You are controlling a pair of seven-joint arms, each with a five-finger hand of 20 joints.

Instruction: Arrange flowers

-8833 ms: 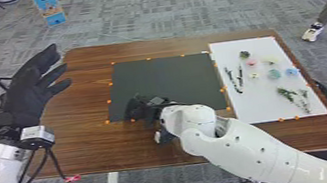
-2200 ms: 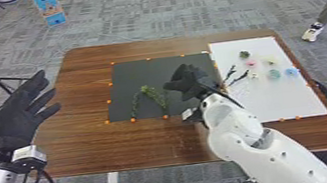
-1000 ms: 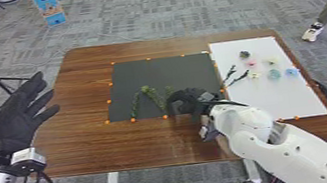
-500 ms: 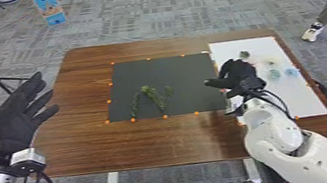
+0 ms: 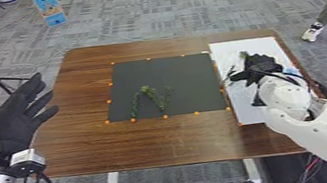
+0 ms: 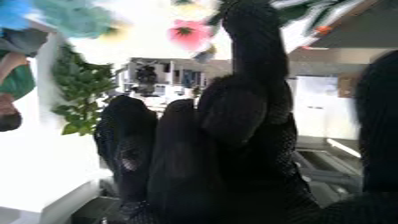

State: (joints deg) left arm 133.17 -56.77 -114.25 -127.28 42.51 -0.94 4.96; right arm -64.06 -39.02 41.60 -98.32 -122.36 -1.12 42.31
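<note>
Green sprigs (image 5: 149,96) lie on the black mat (image 5: 189,71) near its bottom edge, right of the left hand (image 5: 13,118), which is at the tabletop's (image 5: 96,153) left edge, fingers apart. A dark sprig (image 5: 229,73) lies at the left edge of the white board (image 5: 250,114). Above the board is the right hand (image 5: 262,65), thumb apart from fingers, near a pink flower (image 6: 189,34). A blue flower (image 5: 292,70) lies near the board's right edge.
</note>
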